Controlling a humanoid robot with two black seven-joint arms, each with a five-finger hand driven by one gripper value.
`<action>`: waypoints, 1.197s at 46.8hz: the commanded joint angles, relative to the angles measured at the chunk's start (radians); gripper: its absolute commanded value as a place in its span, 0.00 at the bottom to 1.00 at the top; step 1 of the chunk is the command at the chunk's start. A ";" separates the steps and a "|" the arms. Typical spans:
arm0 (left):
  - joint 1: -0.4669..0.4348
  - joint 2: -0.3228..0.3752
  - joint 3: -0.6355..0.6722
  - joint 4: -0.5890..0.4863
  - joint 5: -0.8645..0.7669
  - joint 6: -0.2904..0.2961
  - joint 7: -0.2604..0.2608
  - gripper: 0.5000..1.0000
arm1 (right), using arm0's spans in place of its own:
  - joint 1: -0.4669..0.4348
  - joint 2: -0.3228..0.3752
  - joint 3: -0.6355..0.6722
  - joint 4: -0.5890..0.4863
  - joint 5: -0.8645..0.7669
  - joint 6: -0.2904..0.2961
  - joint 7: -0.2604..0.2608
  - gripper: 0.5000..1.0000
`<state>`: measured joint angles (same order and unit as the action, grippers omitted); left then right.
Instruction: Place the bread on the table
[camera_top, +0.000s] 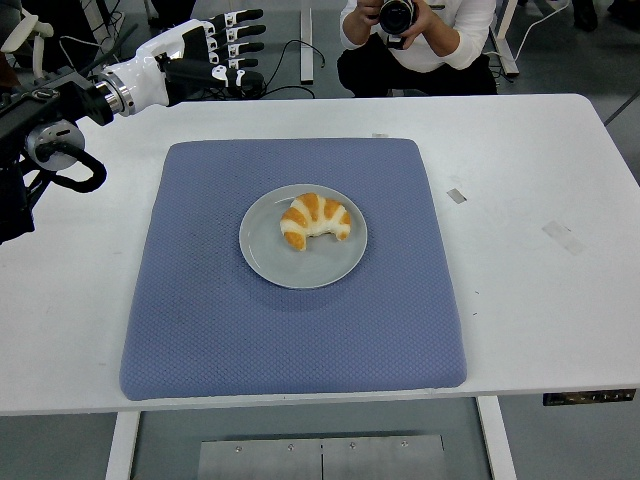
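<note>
A croissant-shaped bread (314, 220), orange and cream striped, lies on a grey plate (290, 268) in the middle of a blue mat (200, 320). My left hand (232, 52) hovers over the table's far left corner, well up and left of the plate, with its fingers stretched out straight and nothing in them. The right arm does not show.
The white table (540, 300) extends around the mat on all sides. A person crouches beyond the far edge, holding a camera (397, 16). Black cables (295, 60) lie on the floor behind the table. Small tape marks (456, 195) sit to the right of the mat.
</note>
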<state>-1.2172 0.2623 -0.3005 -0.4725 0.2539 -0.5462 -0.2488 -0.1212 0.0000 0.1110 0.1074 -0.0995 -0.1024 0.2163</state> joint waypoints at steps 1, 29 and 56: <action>-0.001 0.000 0.001 0.000 0.001 0.003 -0.001 0.96 | 0.000 0.000 -0.001 0.000 0.000 0.001 0.000 1.00; 0.007 0.000 -0.003 0.000 -0.004 0.003 -0.001 0.96 | 0.000 0.000 -0.001 0.000 0.000 0.000 0.000 1.00; 0.007 -0.002 -0.009 0.000 -0.005 0.005 -0.003 0.96 | 0.000 0.000 -0.001 0.000 0.000 0.000 0.000 1.00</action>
<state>-1.2106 0.2610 -0.3112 -0.4725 0.2486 -0.5423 -0.2513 -0.1212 0.0000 0.1114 0.1074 -0.0998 -0.1026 0.2163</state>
